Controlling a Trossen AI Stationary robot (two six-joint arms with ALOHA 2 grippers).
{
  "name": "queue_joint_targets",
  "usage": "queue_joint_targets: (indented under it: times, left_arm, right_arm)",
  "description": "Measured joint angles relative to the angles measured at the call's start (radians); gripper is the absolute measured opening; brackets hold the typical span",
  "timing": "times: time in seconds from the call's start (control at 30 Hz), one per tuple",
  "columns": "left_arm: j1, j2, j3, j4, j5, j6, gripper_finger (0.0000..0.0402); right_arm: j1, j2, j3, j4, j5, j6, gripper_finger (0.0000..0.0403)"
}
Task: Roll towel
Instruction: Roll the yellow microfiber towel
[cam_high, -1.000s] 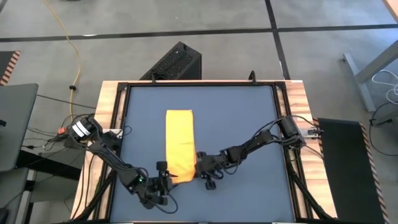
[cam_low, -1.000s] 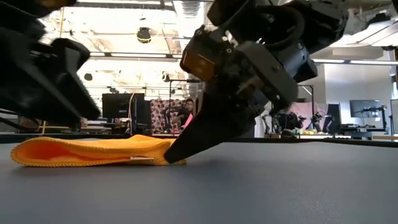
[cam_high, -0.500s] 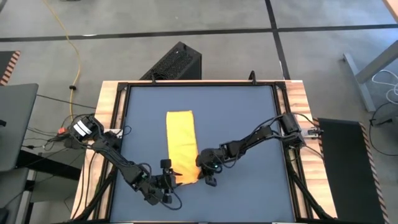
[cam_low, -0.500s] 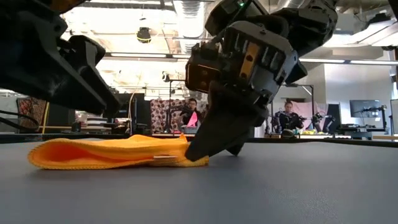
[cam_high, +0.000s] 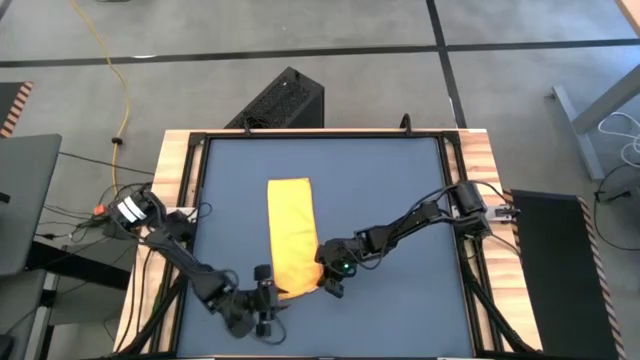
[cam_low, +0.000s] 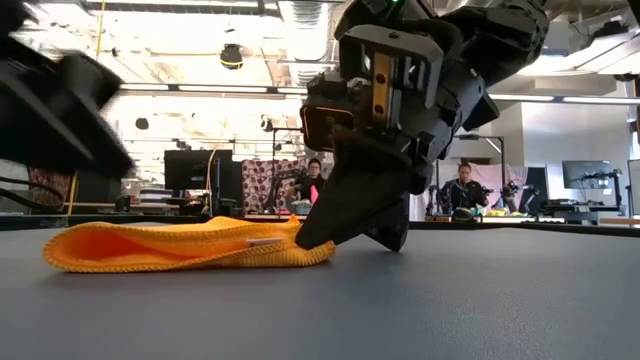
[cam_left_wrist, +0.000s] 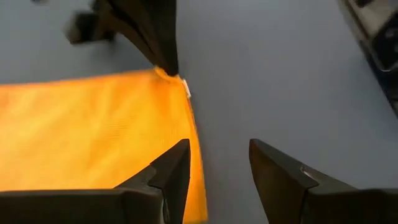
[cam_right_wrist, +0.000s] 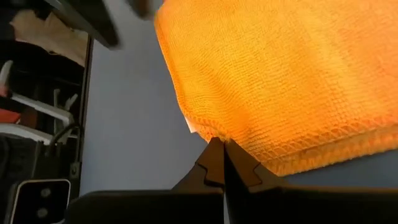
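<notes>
High view, left to right: one left gripper (cam_high: 262, 303), fingers spread and holding nothing, sits just off the near left corner of the one yellow-orange towel (cam_high: 291, 237) — a long strip lying flat mid-table (cam_high: 400, 200). The right gripper (cam_high: 325, 283) has its fingers pressed together, pinching the towel's near right corner; in the low view that corner shows at its fingertips.
</notes>
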Motion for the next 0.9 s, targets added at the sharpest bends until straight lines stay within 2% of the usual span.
queue_joint_targets:
  times: [0.07, 0.13, 0.3, 0.5, 0.67, 0.8, 0.9]
  left_arm:
    - [-0.055, -0.008, 0.0, -0.017, -0.104, 0.017, 0.0148]
    - [-0.09, -0.012, 0.017, -0.069, -0.145, 0.058, 0.0138]
    - [-0.093, 0.001, 0.042, -0.247, -0.009, 0.079, 0.0121]
    - [-0.046, 0.0, 0.043, -0.266, -0.026, 0.204, 0.0119]
    - [0.004, 0.001, 0.043, -0.275, 0.132, 0.442, 0.0119]
    - [0.033, 0.001, 0.043, -0.281, 0.142, 0.633, 0.0119]
    - [0.058, 0.001, 0.043, -0.307, 0.157, 0.708, 0.0119]
  right_arm:
    - [0.005, -0.001, -0.003, -0.001, 0.004, -0.002, 0.0013]
    - [0.01, -0.001, -0.005, 0.0, 0.005, -0.002, 0.0013]
    - [0.01, -0.001, -0.006, 0.003, 0.007, 0.004, 0.0013]
    - [0.009, -0.001, -0.006, 0.013, 0.015, 0.02, 0.0013]
    - [0.009, 0.0, -0.006, 0.017, 0.027, 0.03, 0.0015]
    - [0.006, 0.0, -0.007, 0.02, 0.027, 0.038, 0.0015]
    - [0.002, 0.0, -0.007, 0.022, 0.026, 0.05, 0.0015]
